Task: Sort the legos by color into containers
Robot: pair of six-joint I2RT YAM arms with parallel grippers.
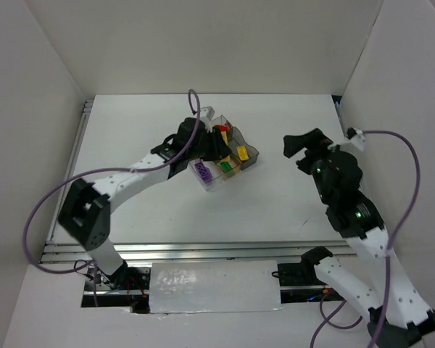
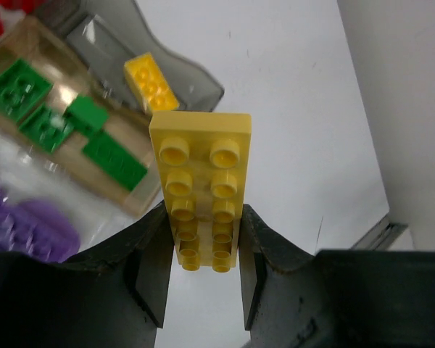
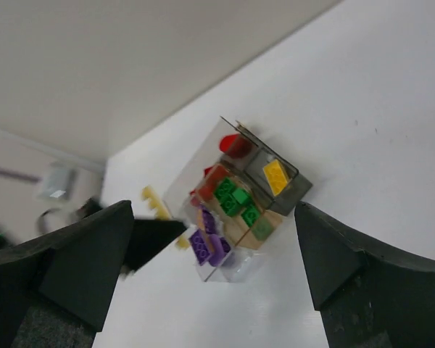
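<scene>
- The long yellow plate is pinched by its lower end in the left gripper, studs facing the wrist camera. The jaws are closed snugly on its two long sides.
- It hangs above the containers, near the smoky-grey compartment, where a yellow brick already lies.
- Green bricks fill the tan compartment and purple bricks the clear one. Red bricks sit at the far end.
- The step in hand looks like delivering yellow to its bin. The arm hides part of the plate from above, so it may not yet be over the grey rim.
- Next, centre the plate over that compartment, then part the jaws.
- The right gripper is spread wide and empty, well apart from the tray above the table.
</scene>
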